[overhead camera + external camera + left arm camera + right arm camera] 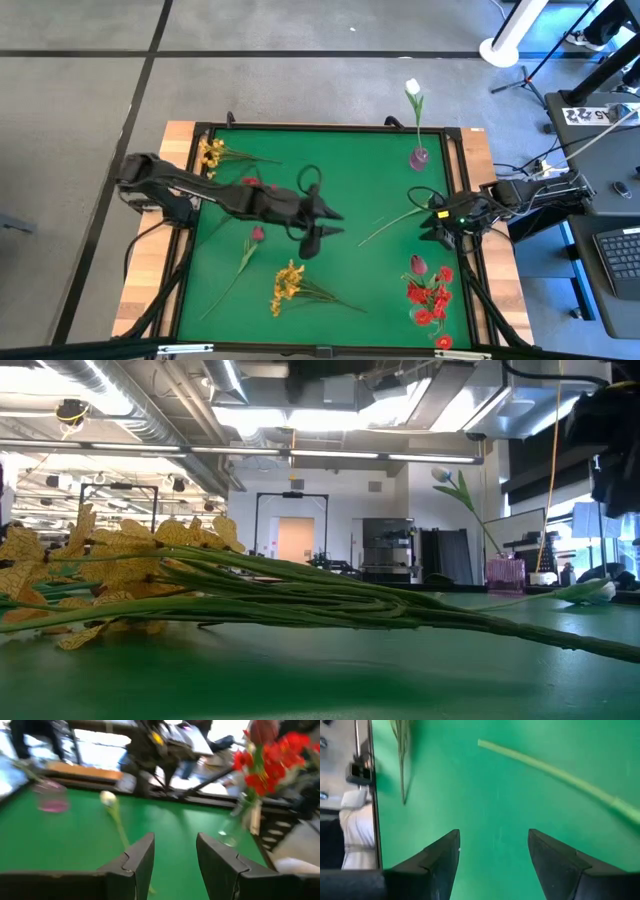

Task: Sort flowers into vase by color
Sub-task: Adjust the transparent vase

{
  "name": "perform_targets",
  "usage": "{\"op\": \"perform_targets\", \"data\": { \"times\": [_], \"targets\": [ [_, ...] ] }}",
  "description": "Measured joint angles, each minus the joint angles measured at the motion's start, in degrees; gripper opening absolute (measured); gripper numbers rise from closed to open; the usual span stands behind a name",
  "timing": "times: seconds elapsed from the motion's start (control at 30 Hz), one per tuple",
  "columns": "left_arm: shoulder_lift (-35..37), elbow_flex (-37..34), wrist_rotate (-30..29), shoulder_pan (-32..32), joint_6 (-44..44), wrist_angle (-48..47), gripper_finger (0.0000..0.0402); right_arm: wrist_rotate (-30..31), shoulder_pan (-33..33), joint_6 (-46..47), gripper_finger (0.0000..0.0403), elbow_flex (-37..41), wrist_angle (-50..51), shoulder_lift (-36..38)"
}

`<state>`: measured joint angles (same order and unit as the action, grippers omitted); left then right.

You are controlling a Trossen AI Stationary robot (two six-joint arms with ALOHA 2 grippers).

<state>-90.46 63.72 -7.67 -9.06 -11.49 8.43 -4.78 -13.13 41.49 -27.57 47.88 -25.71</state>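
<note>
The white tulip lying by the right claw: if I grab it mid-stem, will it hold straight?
Probably droops: the white tulip has a long, thin, curved stem. Likely light and head-heavy. The right claw stands open above it.

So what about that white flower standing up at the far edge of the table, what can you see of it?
The white tulip has a closed, pale bud on a long thin green stem with a leaf partway up, artificial-looking. It stands nearly upright, leaning slightly, in a small pink see-through vase near the far right corner of the green mat. It is the only flower in that vase. Nothing else touches it; both grippers are away from it.
</note>
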Motion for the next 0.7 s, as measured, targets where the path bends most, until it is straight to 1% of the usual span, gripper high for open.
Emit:
{"op": "perform_targets", "data": {
  "times": [0.07, 0.13, 0.3, 0.4, 0.5, 0.57, 0.63, 0.7],
  "targets": [
    [-3.95, 0.00, 2.97, -0.35, -0.19, 4.04, 0.0142, 1.38, 0.02, -0.48, 0.0233, 0.00, -0.69, -0.02],
    [-8.02, -0.02, 4.47, -0.93, -0.37, 8.38, 0.0142, 2.44, 0.02, -0.64, 0.0233, 0.00, -0.87, 0.00],
    [-16.02, -0.02, 5.47, -2.70, -0.41, 19.67, 0.0142, 6.30, 0.02, 0.55, 0.0234, 0.00, -0.39, -0.01],
    [-18.16, -0.02, 5.49, -3.49, -1.61, 22.41, 0.0142, 7.63, 0.02, 0.35, 0.0233, -0.60, -0.37, -0.04],
    [-18.64, -0.02, 5.42, -3.54, -2.36, 22.42, 0.0142, 6.21, 0.02, -1.92, 0.0233, -3.54, 0.04, -0.02],
    [-18.65, -0.02, 5.28, -3.52, -2.54, 22.42, 0.0142, 3.04, 0.02, -3.83, 0.0233, -6.11, 1.73, 0.00],
    [-18.66, -0.02, 5.28, -3.50, -2.56, 22.42, 0.0142, 0.61, 0.02, -3.89, 0.0232, -9.03, 6.63, -0.06],
    [-18.66, -0.02, 5.28, -3.50, -2.56, 22.43, 0.0142, 0.19, 0.02, -1.65, 0.0226, -11.82, 13.96, -0.87]
  ]
}}
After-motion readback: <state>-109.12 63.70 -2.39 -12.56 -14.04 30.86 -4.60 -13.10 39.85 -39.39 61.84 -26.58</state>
